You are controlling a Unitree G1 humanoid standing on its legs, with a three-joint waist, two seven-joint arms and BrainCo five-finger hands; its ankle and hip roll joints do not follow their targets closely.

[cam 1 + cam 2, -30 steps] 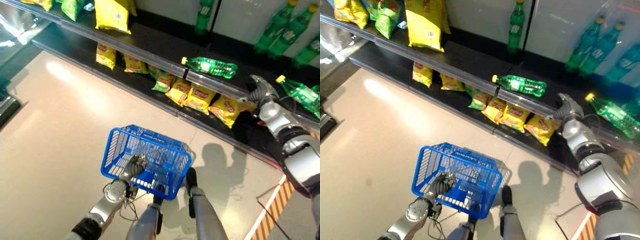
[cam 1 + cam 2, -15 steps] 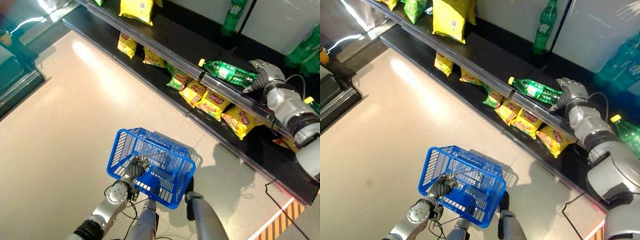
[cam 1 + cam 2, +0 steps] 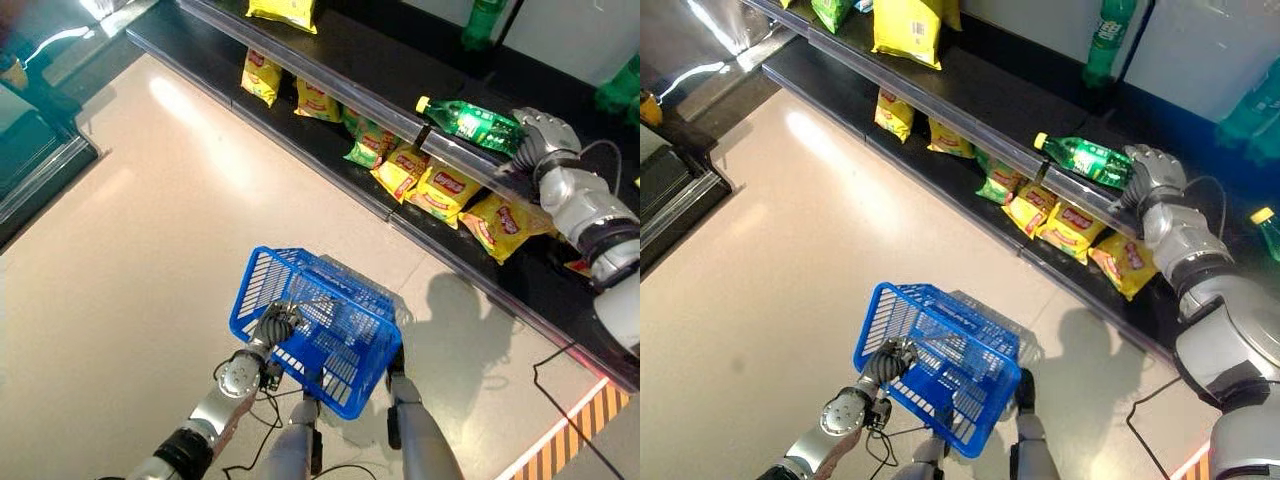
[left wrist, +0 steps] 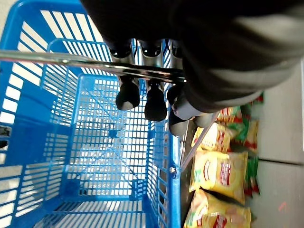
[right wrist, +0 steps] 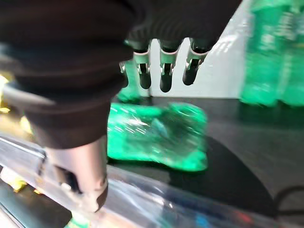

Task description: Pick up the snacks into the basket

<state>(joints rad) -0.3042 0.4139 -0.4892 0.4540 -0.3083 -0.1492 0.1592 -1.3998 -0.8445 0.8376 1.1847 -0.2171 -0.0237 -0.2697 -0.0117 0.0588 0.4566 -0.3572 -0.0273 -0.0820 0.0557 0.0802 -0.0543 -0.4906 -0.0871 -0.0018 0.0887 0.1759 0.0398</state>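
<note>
On the lower shelf (image 3: pixel 330 150), yellow snack bags (image 3: pixel 444 188) lie well apart from the blue basket (image 3: pixel 318 330) that the left hand (image 3: pixel 272 327) holds by its handle. They look light and crinkly; pinch an upper edge. Right hand (image 3: pixel 1152 172) hovers with relaxed fingers by a green bottle (image 3: pixel 1083 158)

It's a shop aisle: long dark shelves (image 3: pixel 970 90) stocked with rows of yellow and green snack bags (image 3: pixel 445 188) and green soda bottles (image 3: pixel 1085 158), a blue wire shopping basket (image 3: pixel 330 320), and pale smooth flooring (image 3: pixel 150 200).
</note>
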